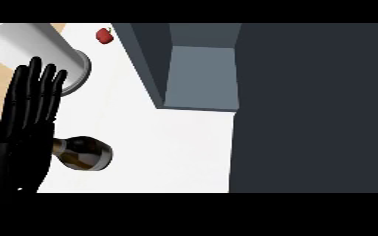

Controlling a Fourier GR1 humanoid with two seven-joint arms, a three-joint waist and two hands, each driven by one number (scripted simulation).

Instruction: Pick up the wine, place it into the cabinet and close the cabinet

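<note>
The wine bottle (pixel 83 153), dark with a brownish label, stands on the white counter (pixel 170 145) at the lower left, seen from above. My left hand (pixel 28 125) is at the left edge with its fingers straight and pointing up, just left of the bottle and partly in front of it, not curled round it. The grey cabinet (pixel 199 75) stands open at the upper middle, its inside showing, and its dark door (pixel 303 110) fills the right side of the view. My right hand does not show.
A grey metal cylinder (pixel 44 50) stands at the upper left, behind my left hand. A small red apple (pixel 105 36) lies near the counter's far edge, left of the cabinet.
</note>
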